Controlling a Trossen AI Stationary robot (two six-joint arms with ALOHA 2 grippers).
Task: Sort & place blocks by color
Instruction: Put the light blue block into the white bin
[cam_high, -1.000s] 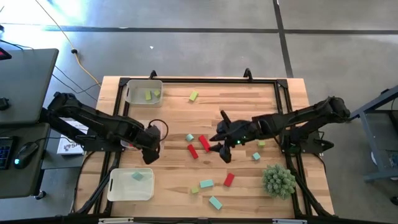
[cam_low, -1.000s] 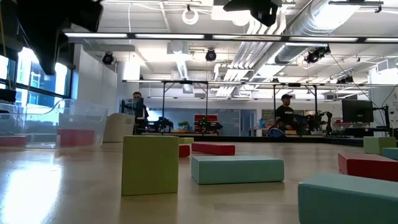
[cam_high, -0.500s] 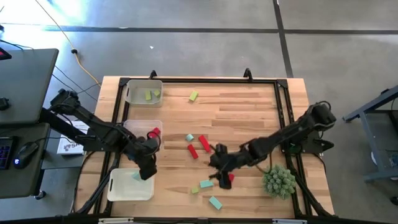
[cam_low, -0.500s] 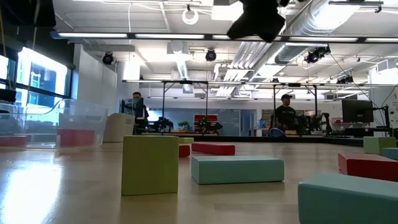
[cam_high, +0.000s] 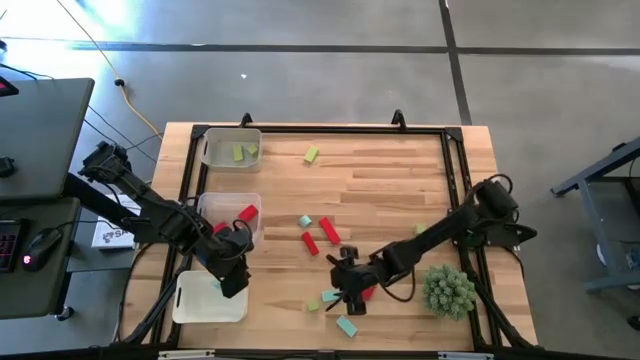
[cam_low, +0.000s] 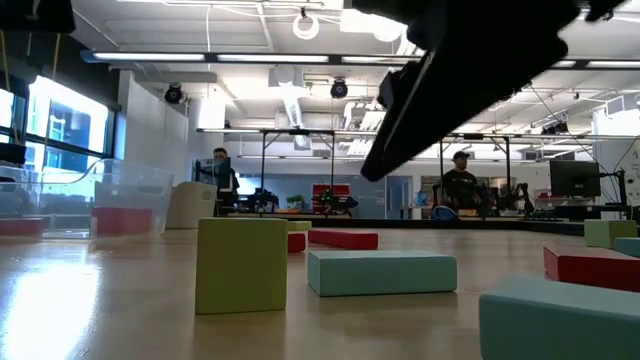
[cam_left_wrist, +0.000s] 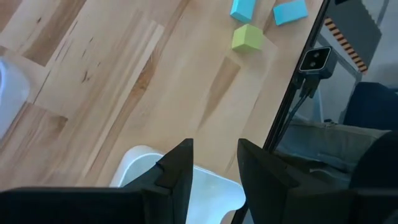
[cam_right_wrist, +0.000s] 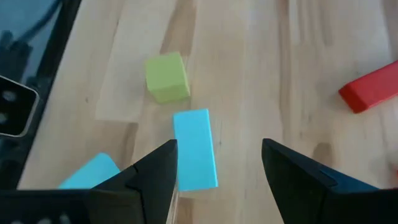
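On the pale wooden table (cam_high: 400, 170), the right gripper (cam_right_wrist: 214, 168) hangs part open and empty above a teal bar (cam_right_wrist: 195, 148) beside a yellow-green cube (cam_right_wrist: 166, 76), while the left gripper (cam_left_wrist: 214, 165), part open and empty, hovers over the near clear bin (cam_high: 195, 300).

hidden: left tool (cam_high: 233, 283) covers bin (cam_high: 200, 305) contents | cut off: teal block (cam_right_wrist: 87, 173)

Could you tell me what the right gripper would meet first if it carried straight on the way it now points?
Most likely the teal bar: it lies just ahead of the open right gripper, nearly between its fingers, though how far off is unclear.
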